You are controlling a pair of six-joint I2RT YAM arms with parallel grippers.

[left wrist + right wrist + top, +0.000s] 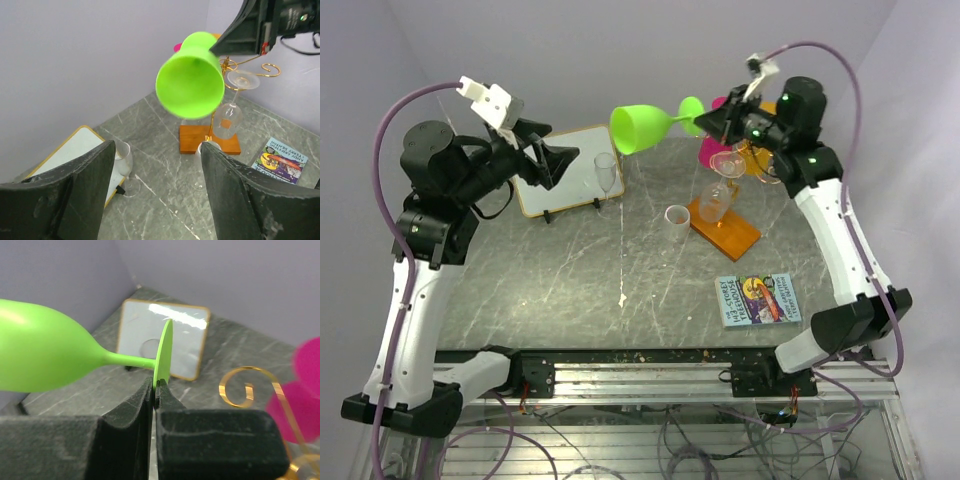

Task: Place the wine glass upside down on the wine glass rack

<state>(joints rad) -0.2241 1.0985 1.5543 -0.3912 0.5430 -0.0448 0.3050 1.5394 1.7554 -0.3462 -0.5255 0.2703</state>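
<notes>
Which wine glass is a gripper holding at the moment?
The green wine glass, pinched by its foot in the right gripper; no gripper touches the pink glass or the clear glasses.

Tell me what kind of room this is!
Probably a robot lab, not a home: the left arm and right arm bolted to a metal rail, loose cables under the table, plain walls.

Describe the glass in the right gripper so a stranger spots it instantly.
Look above the grey table, between the white board and the gold rack. There the right gripper pinches the foot of a wine glass held sideways in mid-air. It alone is lime green; the pink glass and clear glasses nearby are not.
</notes>
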